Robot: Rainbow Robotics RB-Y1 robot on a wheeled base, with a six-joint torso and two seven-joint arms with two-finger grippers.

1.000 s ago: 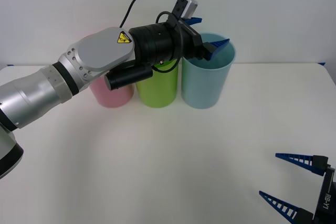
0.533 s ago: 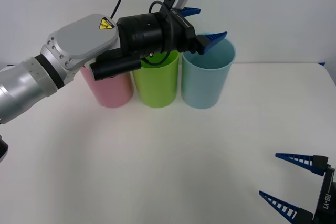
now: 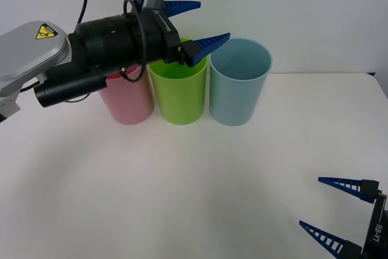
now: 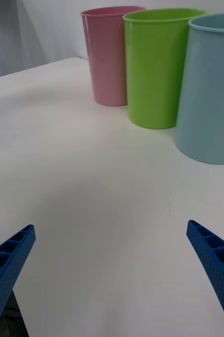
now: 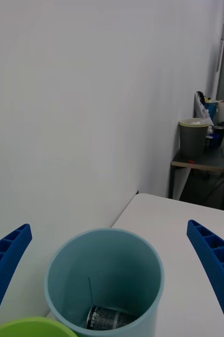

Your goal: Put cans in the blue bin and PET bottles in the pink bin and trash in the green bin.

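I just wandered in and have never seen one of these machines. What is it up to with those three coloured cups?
It is sorting rubbish into bins. A can lies at the bottom of the blue bin. The left gripper, open and empty, hangs in the air above the green bin, next to the blue one. The pink bin stands at the row's other end. The right gripper waits open, near the table's front edge.

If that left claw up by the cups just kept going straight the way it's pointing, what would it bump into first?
Probably nothing on the table. The left gripper, open, points sideways above the rims of the green bin and the blue bin, so it would likely pass over the blue bin's mouth; depth is hard to judge.
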